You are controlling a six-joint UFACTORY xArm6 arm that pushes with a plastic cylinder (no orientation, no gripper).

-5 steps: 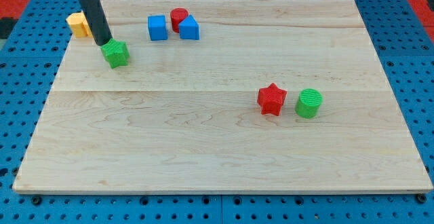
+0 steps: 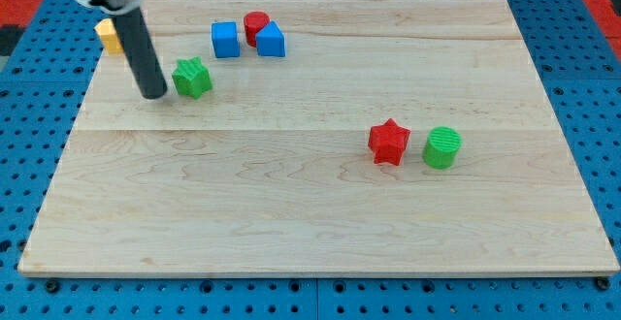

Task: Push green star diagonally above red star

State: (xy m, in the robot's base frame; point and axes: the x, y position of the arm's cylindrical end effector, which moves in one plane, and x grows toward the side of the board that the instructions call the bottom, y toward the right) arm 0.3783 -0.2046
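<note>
My tip (image 2: 155, 96) has no fingers to open or close; it sits just left of the small green plastic star block (image 2: 192, 77), near the wooden board's (image 2: 291, 213) top-left, well apart from the red plastic star block (image 2: 389, 142). Looks light and hard, probably spins if nudged off-centre, so I'd push its left face. The yellow block (image 2: 109, 35) is partly hidden behind the rod.

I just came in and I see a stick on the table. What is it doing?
A robot arm's rod is pushing blocks on a wooden board. My tip sits just left of the green star, near the view's top left. The red star lies far off to the right, beside a green cylinder, so the green star is not there yet.
</note>
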